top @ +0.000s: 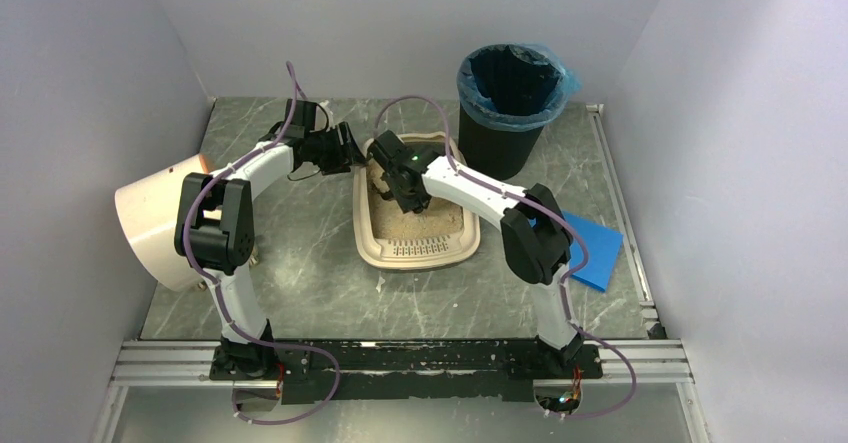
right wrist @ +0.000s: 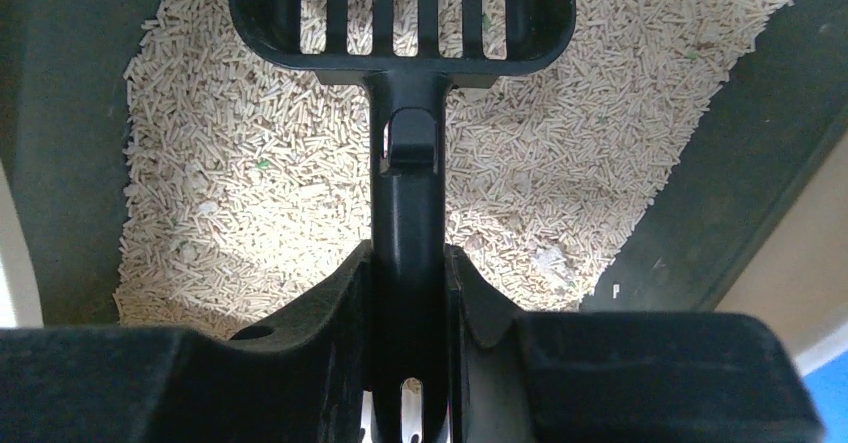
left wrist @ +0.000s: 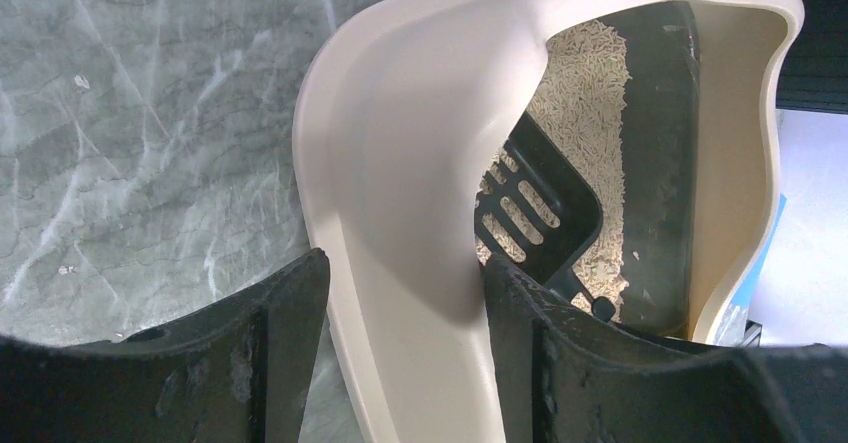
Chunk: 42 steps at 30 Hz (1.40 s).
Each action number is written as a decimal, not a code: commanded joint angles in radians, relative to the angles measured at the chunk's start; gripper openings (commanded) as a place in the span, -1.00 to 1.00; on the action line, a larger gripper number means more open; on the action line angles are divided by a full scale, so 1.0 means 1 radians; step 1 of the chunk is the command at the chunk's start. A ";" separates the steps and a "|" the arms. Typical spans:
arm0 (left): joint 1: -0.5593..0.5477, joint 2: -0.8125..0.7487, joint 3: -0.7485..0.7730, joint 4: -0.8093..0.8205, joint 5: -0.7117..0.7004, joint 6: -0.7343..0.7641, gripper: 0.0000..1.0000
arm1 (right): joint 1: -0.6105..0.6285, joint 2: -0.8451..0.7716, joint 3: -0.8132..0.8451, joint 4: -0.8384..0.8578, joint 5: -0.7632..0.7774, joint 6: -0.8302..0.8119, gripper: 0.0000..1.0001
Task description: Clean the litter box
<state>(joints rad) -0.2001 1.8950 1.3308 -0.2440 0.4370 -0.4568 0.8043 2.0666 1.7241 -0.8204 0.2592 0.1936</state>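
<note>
Seen from above, a beige litter box [top: 418, 254] sits in the middle of a grey marbled counter [top: 300, 273], its slotted lip toward the arms. The left pincer [top: 350, 153] reaches to the box's far left corner. The right pincer [top: 412, 199] hangs over the litter inside. A black bin [top: 500, 133] with a blue liner stands just behind the box to the right. A cream drum [top: 155, 228] lies on its side at the left wall, and a flat blue pad [top: 595, 251] lies to the right. From this height the jaws of both pincers are too small to read.

The left wrist camera fills that gap. The left pincer [left wrist: 405, 348] straddles the litter box [left wrist: 420, 143] wall, one dark finger [left wrist: 285, 348] outside and the other inside, both apparently pressed against it in a half-closed hold. Beyond the wall lie pale pellets of litter [left wrist: 585, 83] and a black slotted scoop [left wrist: 535, 213].

The right wrist camera alone shows what holds the scoop. The right pincer [right wrist: 408, 298] is clamped narrowly on the handle of the scoop [right wrist: 400, 23]. The slotted head points away, over the litter [right wrist: 250, 193]. A few green specks dot the pellets. Dark bare floor of the box shows on both sides, and the beige rim of the litter box [right wrist: 790, 273] shows at the lower right.
</note>
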 commanded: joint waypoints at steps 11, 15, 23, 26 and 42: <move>-0.005 0.013 -0.008 -0.002 0.014 0.007 0.26 | -0.002 -0.059 -0.003 0.016 0.003 -0.066 -1.00; -0.008 0.014 -0.008 -0.004 0.012 0.010 0.26 | 0.000 0.002 0.057 -0.012 -0.007 -0.055 -1.00; -0.019 0.022 -0.007 -0.007 0.014 0.011 0.25 | 0.006 0.006 0.014 0.147 0.006 -0.037 -1.00; -0.022 0.021 -0.007 -0.011 0.010 0.013 0.25 | 0.007 -0.031 -0.076 0.258 0.037 -0.014 -1.00; -0.026 0.026 -0.003 -0.007 0.012 0.009 0.25 | 0.010 -0.094 -0.214 0.399 0.041 0.045 -1.00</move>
<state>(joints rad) -0.2188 1.9060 1.3300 -0.2447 0.4377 -0.4568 0.8177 1.9827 1.4883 -0.5049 0.3260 0.2207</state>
